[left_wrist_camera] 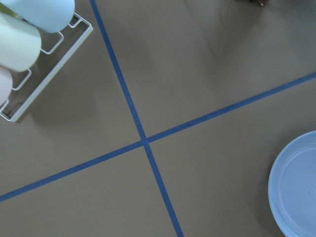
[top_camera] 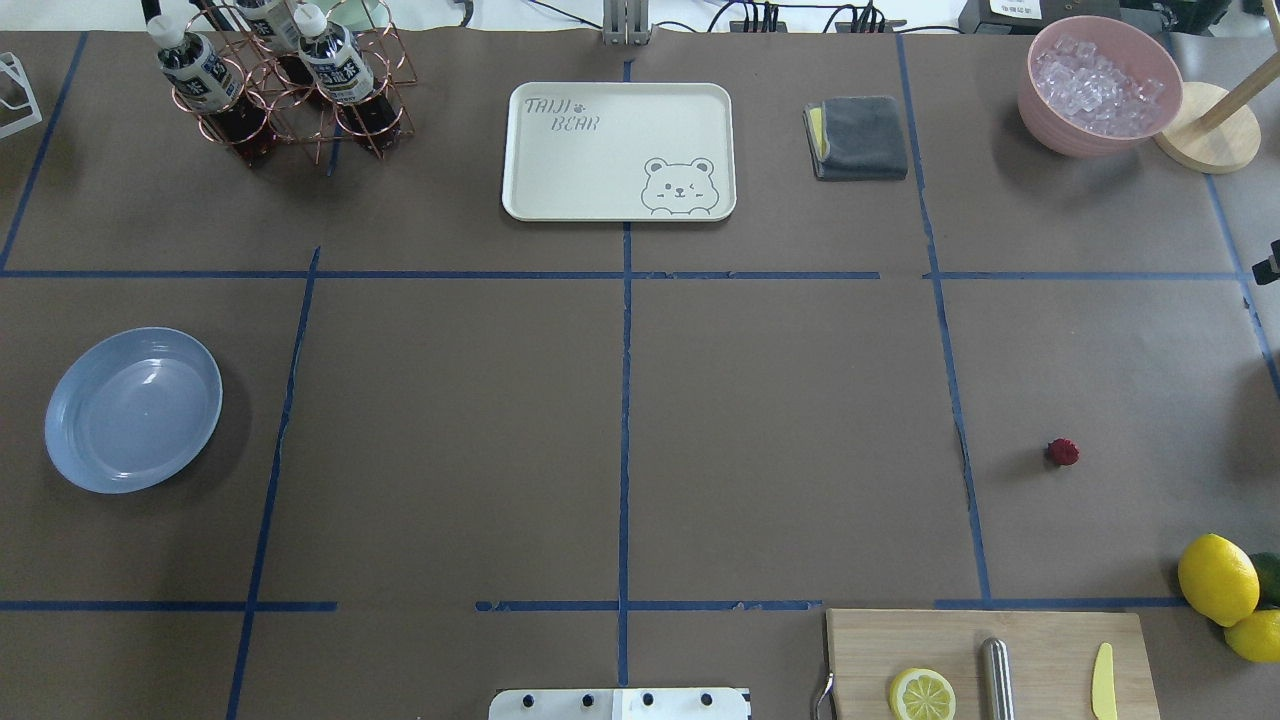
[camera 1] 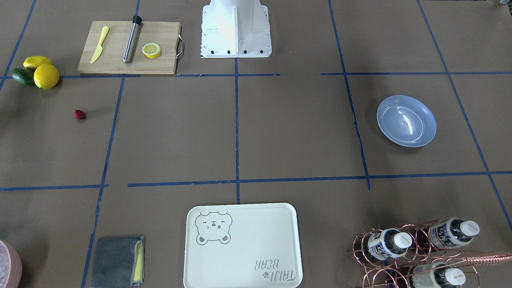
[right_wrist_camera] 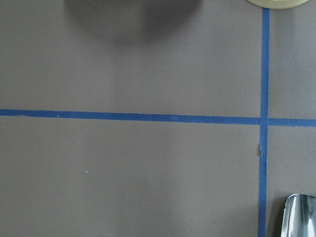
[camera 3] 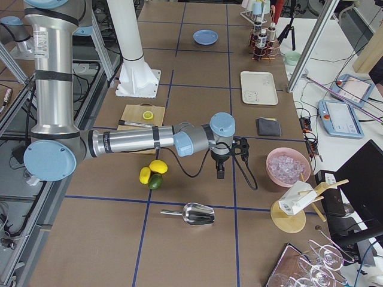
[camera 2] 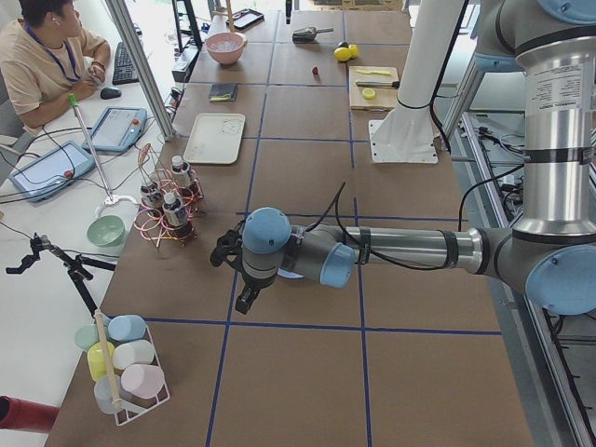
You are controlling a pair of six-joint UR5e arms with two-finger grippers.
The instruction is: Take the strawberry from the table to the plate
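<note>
Strawberry (top_camera: 1062, 452) is lying alone on the table (top_camera: 780, 430) over on our right side, well apart from the plate (top_camera: 133, 410), which is sitting empty far off on our left. We are hanging the right gripper (camera 3: 220, 172) above bare table beyond the lemons (top_camera: 1217, 578), and the left gripper (camera 2: 246, 300) is hovering near the plate. Only the side views are showing them, so we cannot tell whether either pair of fingers is standing apart or together. We are judging the berry itself to be the main risk. Being tiny and rounded, it is likely to roll away or squirt out under an off-centre pinch, and to bruise under a hard one. Our right wrist camera is not catching it, so we are risking a misaligned descent. The long carry across the table is inviting a drop, or a reach too far for one arm.
</note>
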